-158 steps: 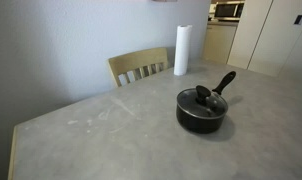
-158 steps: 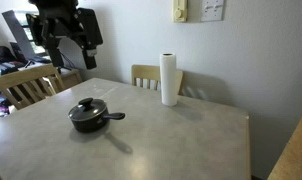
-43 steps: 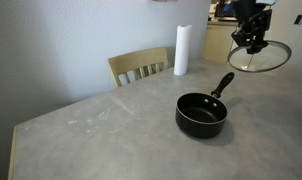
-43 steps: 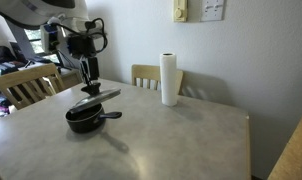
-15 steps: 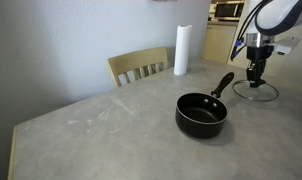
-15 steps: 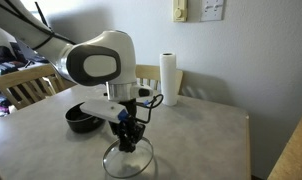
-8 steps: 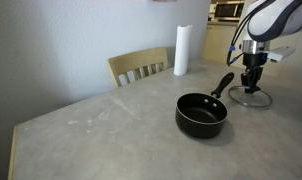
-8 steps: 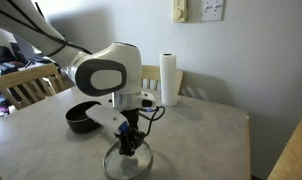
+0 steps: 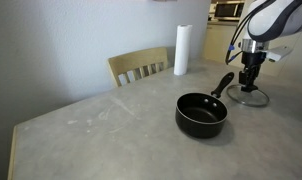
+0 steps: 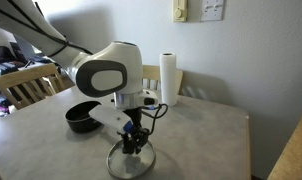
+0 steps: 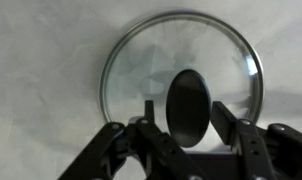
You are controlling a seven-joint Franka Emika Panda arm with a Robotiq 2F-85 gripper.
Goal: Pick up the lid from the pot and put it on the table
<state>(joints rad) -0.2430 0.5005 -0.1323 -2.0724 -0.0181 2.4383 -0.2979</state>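
Glass is what fills my wrist view: the lid (image 11: 141, 60) lies flat on the mottled grey table (image 11: 41, 40), its thin dark rim whole except at 6 o'clock, where my own claw (image 11: 188, 115) covers it. My fingers (image 11: 151, 128) straddle the black knob (image 11: 189, 100). A pale sliver shows beside the knob at 9 o'clock, and at 3 o'clock finger and knob meet in the picture. Whether I am pinching it or standing loose I cannot tell.

In an exterior view the lid (image 9: 253, 99) sits at about 2 o'clock from the pot (image 9: 201, 113), just past the tip of its handle, with my claw (image 9: 253, 88) upright over it. The pot is uncovered and dark inside. In an exterior view the lid (image 10: 131, 162) is at 4 o'clock from the pot (image 10: 83, 117), apart from it, under my claw (image 10: 132, 146).

The wall plates (image 10: 213, 9) are too small to read.

Bare tabletop (image 9: 91, 130) runs wide at 9 o'clock of the pot, out to the pale edge. From the lid towards 3 o'clock the top (image 10: 206, 140) lies open up to its far edge. The paper roll (image 10: 169, 80) stands at 1 o'clock, well apart.
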